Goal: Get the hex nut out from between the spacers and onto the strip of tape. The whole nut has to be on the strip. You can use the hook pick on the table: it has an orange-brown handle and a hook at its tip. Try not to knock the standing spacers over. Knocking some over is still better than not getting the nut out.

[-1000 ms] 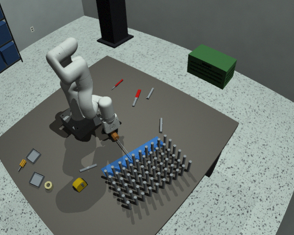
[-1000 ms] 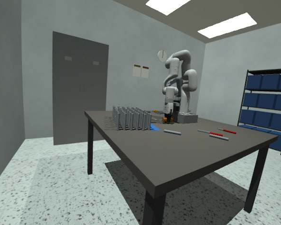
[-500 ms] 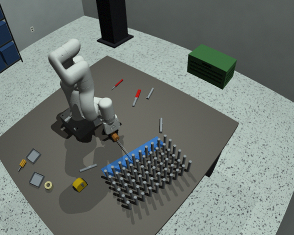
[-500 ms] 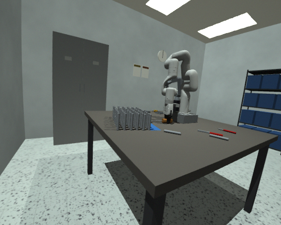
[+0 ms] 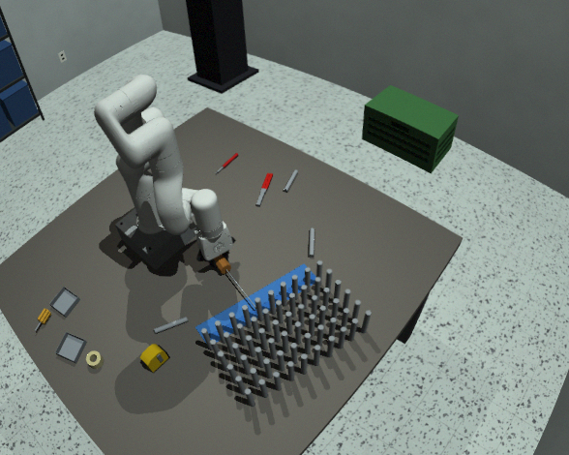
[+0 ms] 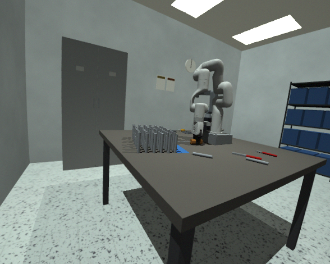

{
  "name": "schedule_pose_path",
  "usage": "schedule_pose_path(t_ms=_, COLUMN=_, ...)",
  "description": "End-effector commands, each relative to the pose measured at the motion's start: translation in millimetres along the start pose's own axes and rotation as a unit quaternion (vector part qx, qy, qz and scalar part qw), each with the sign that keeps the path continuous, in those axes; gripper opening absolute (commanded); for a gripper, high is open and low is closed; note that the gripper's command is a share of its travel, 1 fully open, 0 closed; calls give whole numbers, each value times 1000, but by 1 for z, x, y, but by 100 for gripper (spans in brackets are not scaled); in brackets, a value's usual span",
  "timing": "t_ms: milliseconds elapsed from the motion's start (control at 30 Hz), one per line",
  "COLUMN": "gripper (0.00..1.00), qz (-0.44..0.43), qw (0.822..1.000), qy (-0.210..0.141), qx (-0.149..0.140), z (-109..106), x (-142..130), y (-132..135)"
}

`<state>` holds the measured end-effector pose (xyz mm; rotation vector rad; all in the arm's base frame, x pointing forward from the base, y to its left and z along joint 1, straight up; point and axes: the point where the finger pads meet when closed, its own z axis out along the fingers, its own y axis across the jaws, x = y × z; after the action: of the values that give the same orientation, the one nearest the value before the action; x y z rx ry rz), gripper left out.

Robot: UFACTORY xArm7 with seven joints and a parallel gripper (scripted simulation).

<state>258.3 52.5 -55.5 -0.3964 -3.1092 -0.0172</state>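
My gripper [image 5: 222,264] [image 6: 196,141] is shut on the orange-brown handle of the hook pick [image 5: 223,265] [image 6: 193,141], low over the table beside the robot base. The pick's thin shaft [image 5: 239,289] slants down toward the blue strip of tape [image 5: 262,293] [image 6: 182,149], and its tip reaches the near edge of the spacers. The grey spacers [image 5: 284,327] [image 6: 155,138] stand upright in a dense grid, the nearest row just beyond the tape. The hex nut is hidden among them in both views.
Loose grey rods [image 5: 311,241] [image 5: 170,324] [image 5: 290,180] and two red-handled tools [image 5: 264,188] [image 5: 226,162] lie on the table [image 5: 382,234]. At front left are a yellow tape measure [image 5: 154,356], a tape roll [image 5: 94,358], two small trays [image 5: 64,301] [image 5: 71,347] and a small screwdriver [image 5: 43,318].
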Motion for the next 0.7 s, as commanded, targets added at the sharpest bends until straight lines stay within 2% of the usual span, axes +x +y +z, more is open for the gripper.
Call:
schedule_pose_path(t_ms=0, gripper=0, qz=0, qw=1000, qy=-1, qx=0, z=0, x=-1, y=0)
schedule_pose_path(t_ms=33, gripper=0, qz=0, qw=1000, qy=-1, qx=0, z=0, x=-1, y=0)
schedule_pose_path(t_ms=67, gripper=65, qz=0, qw=1000, qy=-1, qx=0, z=0, x=-1, y=0)
schedule_pose_path(t_ms=667, gripper=65, qz=0, qw=1000, qy=-1, qx=0, z=0, x=-1, y=0)
